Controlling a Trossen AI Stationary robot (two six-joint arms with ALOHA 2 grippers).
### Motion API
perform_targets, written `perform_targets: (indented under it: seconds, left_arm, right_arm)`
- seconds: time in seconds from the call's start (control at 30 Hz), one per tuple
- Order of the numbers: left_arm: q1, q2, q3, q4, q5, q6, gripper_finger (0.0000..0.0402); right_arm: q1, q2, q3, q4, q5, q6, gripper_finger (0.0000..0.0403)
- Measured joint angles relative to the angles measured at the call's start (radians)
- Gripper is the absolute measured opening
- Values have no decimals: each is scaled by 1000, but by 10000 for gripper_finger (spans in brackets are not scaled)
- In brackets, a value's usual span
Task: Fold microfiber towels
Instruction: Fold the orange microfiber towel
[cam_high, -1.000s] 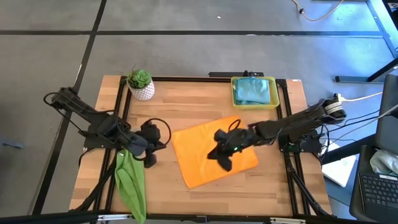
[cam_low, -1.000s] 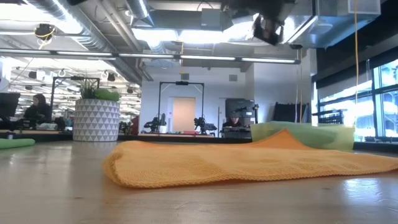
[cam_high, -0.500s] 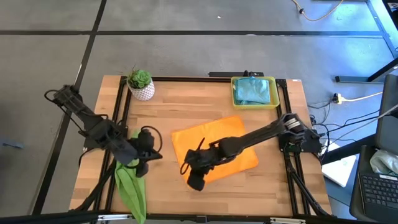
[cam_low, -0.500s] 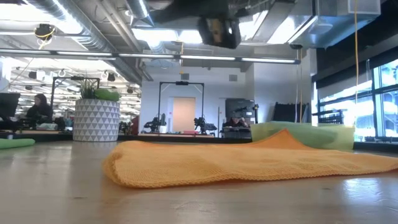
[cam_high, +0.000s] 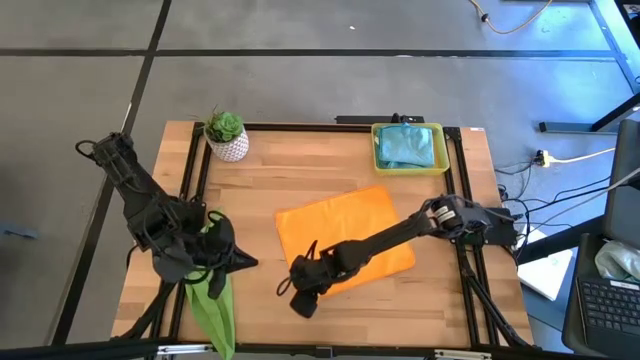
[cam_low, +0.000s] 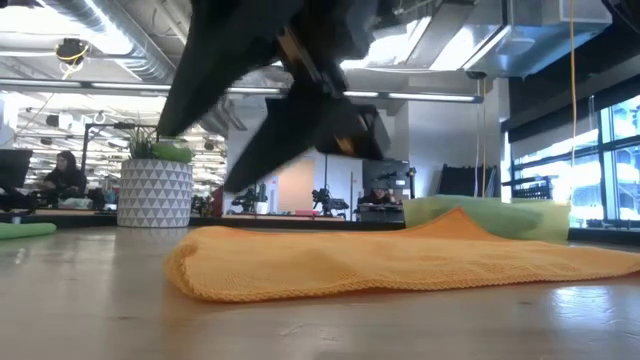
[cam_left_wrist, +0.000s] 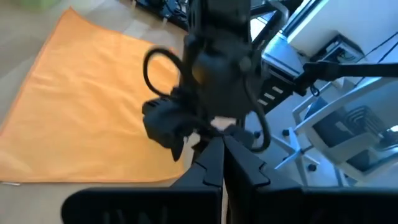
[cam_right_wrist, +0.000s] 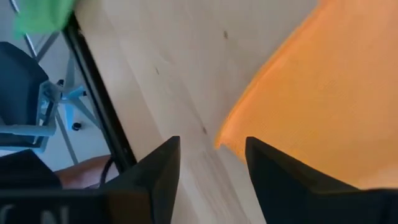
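High view: we see the orange towel (cam_high: 345, 243) lying flat near the middle of the table (cam_high: 300, 175), one corner toward the front edge. The right arm reaches across it from the right side, and the right gripper (cam_high: 300, 292) sits at the towel's front-left corner. In the right wrist view the two dark fingers (cam_right_wrist: 155, 180) stand apart, with bare wood and the towel's corner (cam_right_wrist: 298, 99) between them; the gripper is released and holds nothing.

The left gripper (cam_high: 240, 262) is near the table's left front, just beside the green towel (cam_high: 208, 295), which lies bunched in a long strip running off the front edge. In the left wrist view its fingers (cam_left_wrist: 219, 163) appear pressed together with nothing between them, though the close angle makes us hedge on this. That view also shows the right arm's wrist over the orange towel (cam_left_wrist: 87, 106).

At the back right stands the yellow tray (cam_high: 378, 150) holding teal towels (cam_high: 408, 145); we cannot count them. A potted plant (cam_high: 226, 135) stands at the back left corner.

Low view: the orange towel (cam_low: 400, 262) lies rumpled on the wood, with a dark arm blurred above it, the plant pot (cam_low: 154, 193) to the left and the tray (cam_low: 500, 215) behind.
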Motion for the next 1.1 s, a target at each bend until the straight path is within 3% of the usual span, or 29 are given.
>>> perform_targets:
  seconds: [0.17,0.5,0.67,1.1]
  left_arm:
    - [-6,0,0,28,-2,-28,1]
    - [-34,0,0,39,-1,-53,2]
    - [-51,2,0,47,-23,-100,3]
    - [-66,3,0,62,-83,-111,4]
  right_arm:
    - [29,44,0,63,-2,57,169]
    - [48,55,0,31,71,80,144]
    - [48,55,0,81,137,56,140]
    - [50,110,-3,161,156,63,139]
